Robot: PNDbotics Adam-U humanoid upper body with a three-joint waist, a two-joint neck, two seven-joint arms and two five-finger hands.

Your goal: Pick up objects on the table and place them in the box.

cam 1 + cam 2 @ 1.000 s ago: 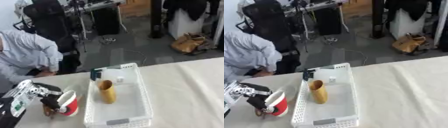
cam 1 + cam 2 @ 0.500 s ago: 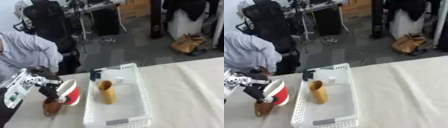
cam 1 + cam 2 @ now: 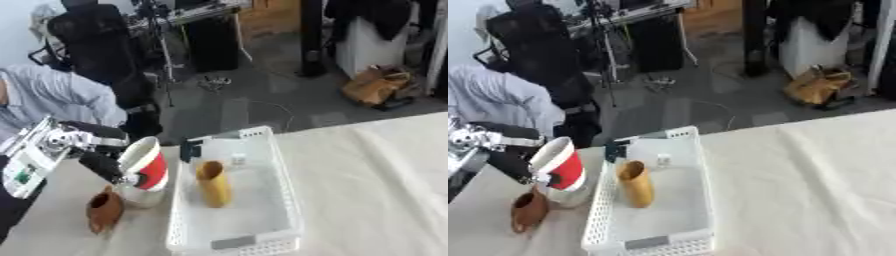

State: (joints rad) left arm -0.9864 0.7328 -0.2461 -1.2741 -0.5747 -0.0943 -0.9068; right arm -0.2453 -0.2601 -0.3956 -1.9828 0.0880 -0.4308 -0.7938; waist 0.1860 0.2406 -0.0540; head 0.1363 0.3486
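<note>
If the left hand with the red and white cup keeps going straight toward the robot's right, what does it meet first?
Probably the near wall of the white plastic basket. The left hand carries the red and white cup just beside it, though their relative height is unclear.

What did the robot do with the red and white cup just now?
The left hand lifted the red and white cup off the table and carried it toward the white basket, uncovering a brown jug. The tan cup in the basket stayed put.
</note>
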